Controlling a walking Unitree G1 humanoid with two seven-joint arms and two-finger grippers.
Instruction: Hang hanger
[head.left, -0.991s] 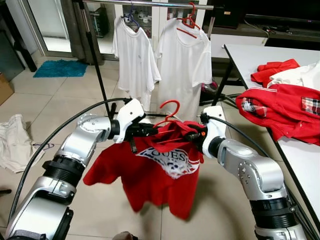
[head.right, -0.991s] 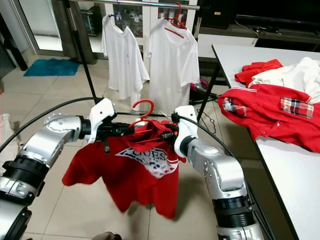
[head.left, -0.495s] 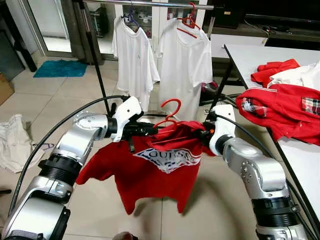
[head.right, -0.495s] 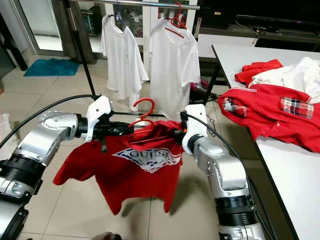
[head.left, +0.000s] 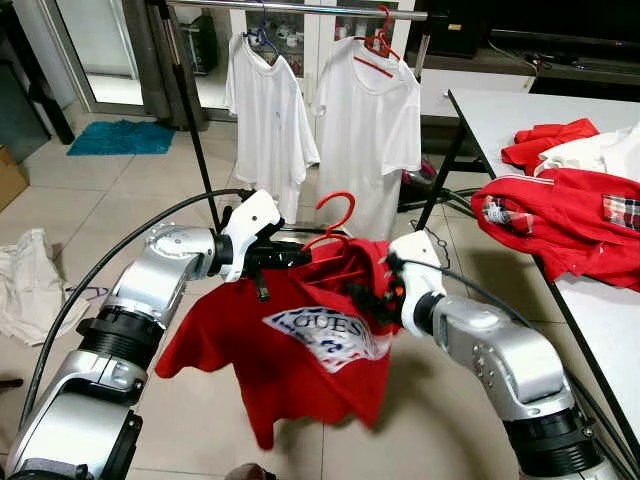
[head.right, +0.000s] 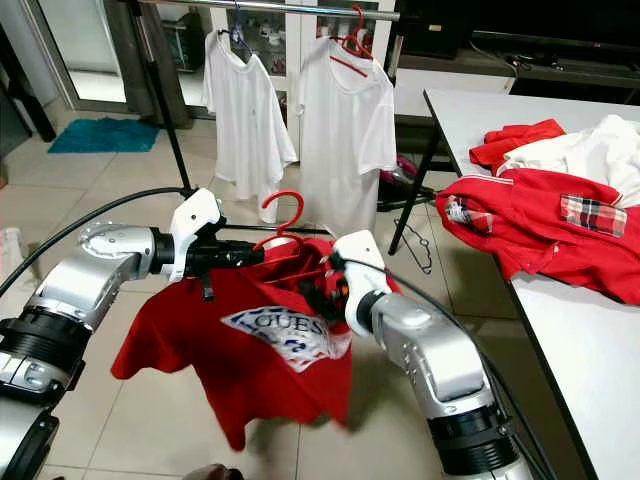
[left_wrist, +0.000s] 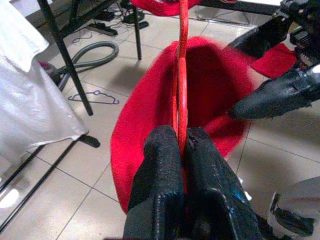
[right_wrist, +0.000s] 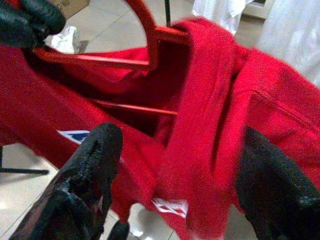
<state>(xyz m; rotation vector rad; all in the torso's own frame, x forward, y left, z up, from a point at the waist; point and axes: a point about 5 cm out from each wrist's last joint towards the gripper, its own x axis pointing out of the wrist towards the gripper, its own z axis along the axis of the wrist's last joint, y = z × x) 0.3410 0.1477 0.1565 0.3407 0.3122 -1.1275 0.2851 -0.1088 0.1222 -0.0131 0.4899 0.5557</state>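
A red T-shirt (head.left: 300, 340) with a white logo hangs on a red hanger (left_wrist: 182, 75) in front of me. My left gripper (head.left: 290, 256) is shut on the hanger's left arm, and the bar shows pinched between its fingers (left_wrist: 165, 165) in the left wrist view. The hanger's hook (head.left: 350, 205) points up, below and short of the clothes rail (head.left: 300, 8). My right gripper (right_wrist: 180, 150) is open, its fingers (right_wrist: 95, 150) spread on either side of the shirt's collar and right shoulder without gripping.
Two white T-shirts (head.left: 265, 110) (head.left: 370, 120) hang on hangers on the rail. The rack's dark pole (head.left: 190, 120) stands on the left. A white table (head.left: 520, 110) on the right holds red and white garments (head.left: 570, 215). A pale cloth (head.left: 30, 280) lies on the floor.
My right gripper has come off the shirt's right shoulder, moving lower and toward me, and now stands open. The shirt hangs slacker on that side. The left gripper still holds the hanger.
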